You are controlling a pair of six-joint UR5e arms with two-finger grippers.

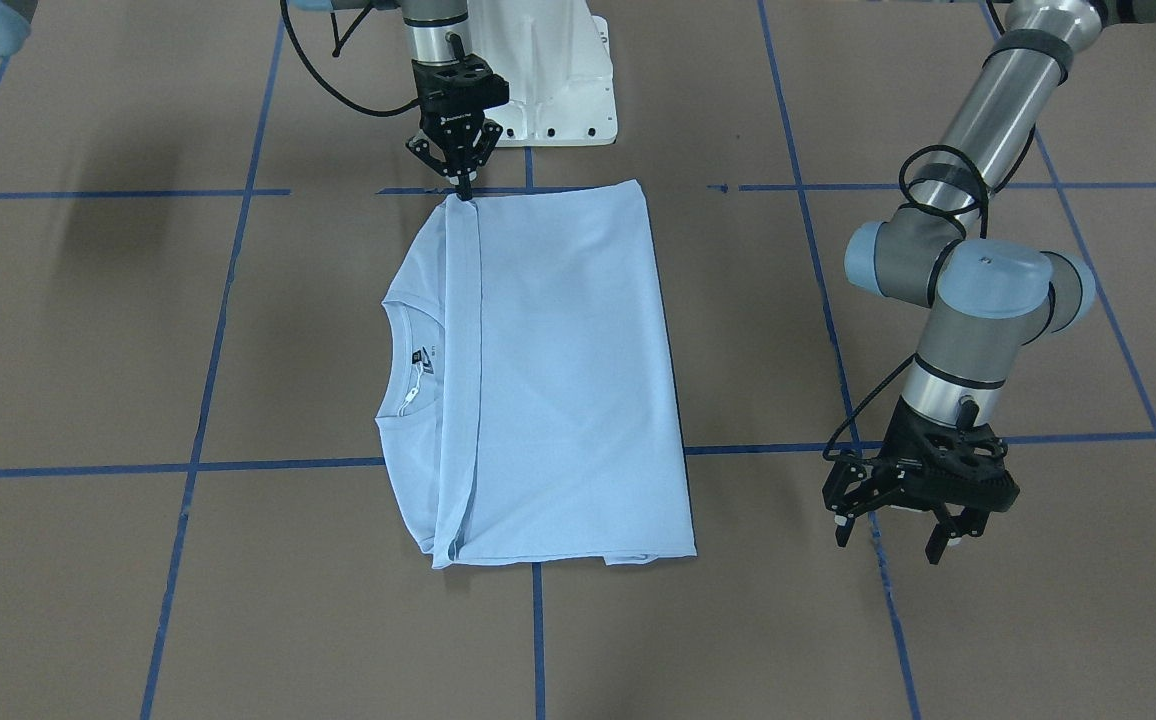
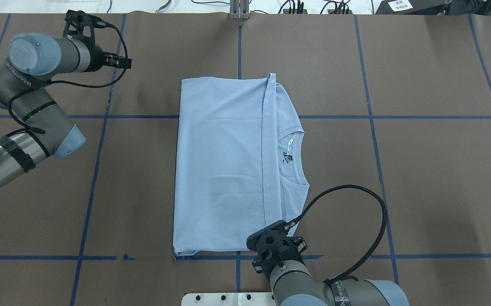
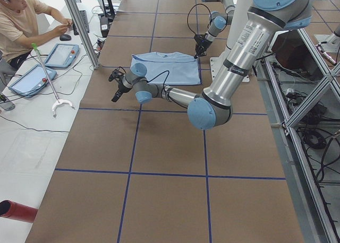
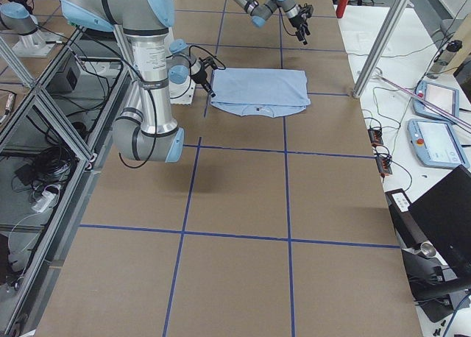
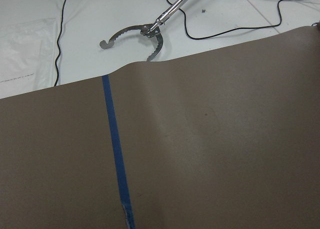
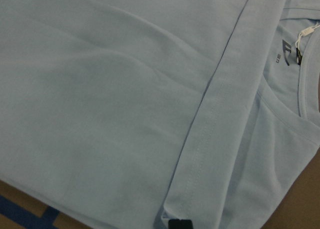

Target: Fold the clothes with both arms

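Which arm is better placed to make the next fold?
Right. Its black two-finger gripper is pinched shut on the hem corner of the light blue thin-fabric T-shirt, on the robot's side. The left gripper hangs open over the brown table, apart from the cloth.

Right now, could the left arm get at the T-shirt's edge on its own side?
Probably yes: the left gripper hangs open beside the T-shirt, with only bare table between them and nothing in the way.
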